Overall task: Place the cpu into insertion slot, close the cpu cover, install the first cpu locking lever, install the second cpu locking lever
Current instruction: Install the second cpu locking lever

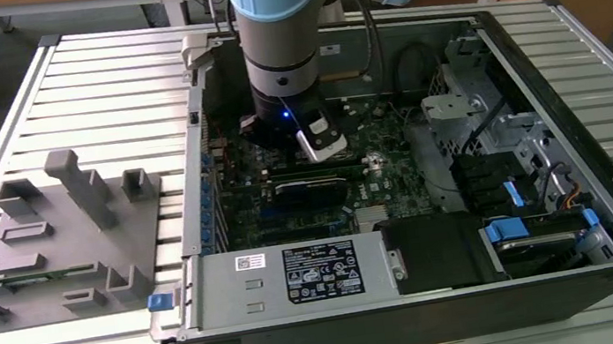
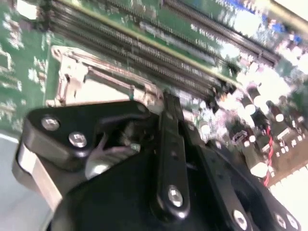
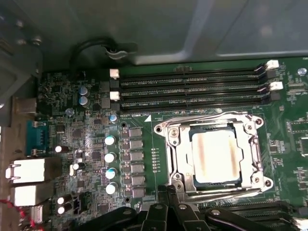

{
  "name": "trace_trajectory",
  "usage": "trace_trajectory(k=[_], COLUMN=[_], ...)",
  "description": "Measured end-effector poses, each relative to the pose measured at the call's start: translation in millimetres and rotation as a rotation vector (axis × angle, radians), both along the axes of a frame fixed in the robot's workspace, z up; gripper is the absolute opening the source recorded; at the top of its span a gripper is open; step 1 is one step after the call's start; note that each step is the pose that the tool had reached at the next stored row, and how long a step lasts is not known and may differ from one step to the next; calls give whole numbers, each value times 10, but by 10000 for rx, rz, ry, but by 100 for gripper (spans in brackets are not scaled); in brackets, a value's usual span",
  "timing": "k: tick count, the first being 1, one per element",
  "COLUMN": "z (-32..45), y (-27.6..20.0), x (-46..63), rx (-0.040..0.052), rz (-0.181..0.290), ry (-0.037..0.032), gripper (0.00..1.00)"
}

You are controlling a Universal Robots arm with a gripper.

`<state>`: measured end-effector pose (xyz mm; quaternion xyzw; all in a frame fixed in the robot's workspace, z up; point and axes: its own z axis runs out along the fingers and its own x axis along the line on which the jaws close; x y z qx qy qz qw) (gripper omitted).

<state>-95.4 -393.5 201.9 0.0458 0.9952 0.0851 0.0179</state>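
Observation:
The cpu [image 3: 215,155], a pale silvery square with faint brown streaks, lies flat in the insertion slot [image 3: 190,183] on the green board. The cpu cover [image 3: 252,149], a silver frame with a large cutout, lies down around the chip's edges. My gripper [image 3: 168,188] hovers just off one side of the slot with its black fingers together and nothing between them. In the second wrist view the gripper [image 2: 168,101] points at the slot's shiny metal rim [image 2: 67,72]. In the exterior view the gripper [image 1: 318,154] reaches down into the open computer case over the board.
Long black memory slots [image 3: 192,91] run along the slot's far side, and a row of capacitors [image 3: 109,159] stands beside it. The case holds a power supply [image 1: 296,276] and a drive cage [image 1: 492,138]. A grey fixture block [image 1: 55,241] sits on the exterior view's left.

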Motion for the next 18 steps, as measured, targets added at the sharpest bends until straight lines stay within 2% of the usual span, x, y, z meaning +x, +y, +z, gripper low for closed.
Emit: trace_trajectory(k=[9,13,18], z=[226,227,227], y=[0,0,0], x=[0,40,218], rx=[-4,-3,-11], rz=[0,1,1], ry=[3,2,2], gripper=[11,11,11])
